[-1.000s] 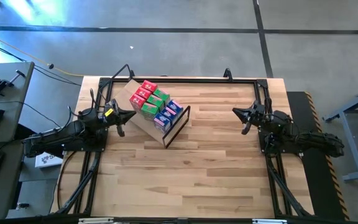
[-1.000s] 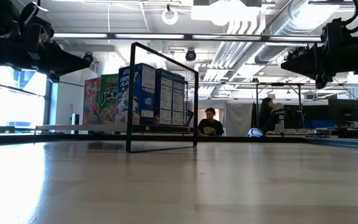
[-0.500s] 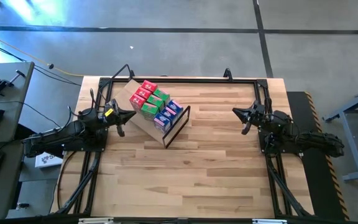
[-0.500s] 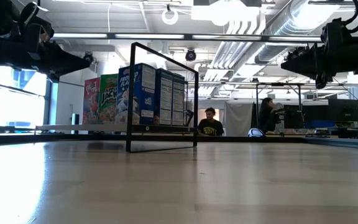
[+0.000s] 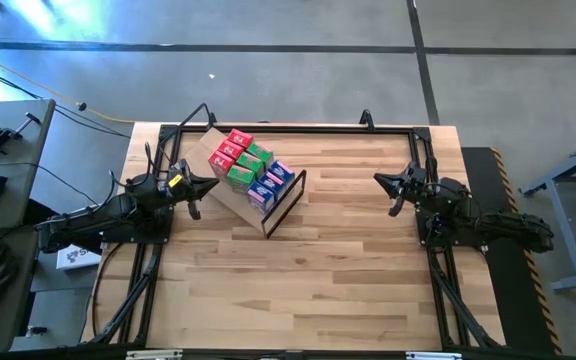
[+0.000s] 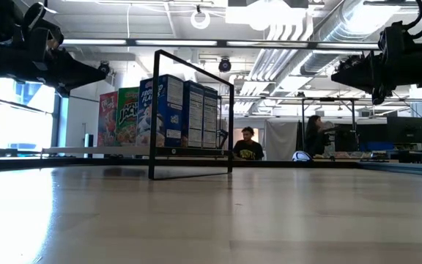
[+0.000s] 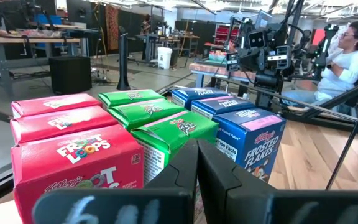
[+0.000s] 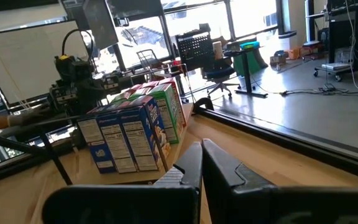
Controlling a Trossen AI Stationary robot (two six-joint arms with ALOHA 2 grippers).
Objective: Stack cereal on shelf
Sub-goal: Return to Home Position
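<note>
Nothing has moved on the worktop; cereal stands stacked on the shelf, upper left; left tool and right tool, both narrow and empty, hang clear; task looks finished.

Red box — Froot Loops; blue box — Frosted Flakes.

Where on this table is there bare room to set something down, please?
The tabletop is bare between the metal frame of the shelf and the right hand, and across the whole half nearer the low camera. The far-left corner is crowded: shelf, cereal, left hand close beside.
</note>
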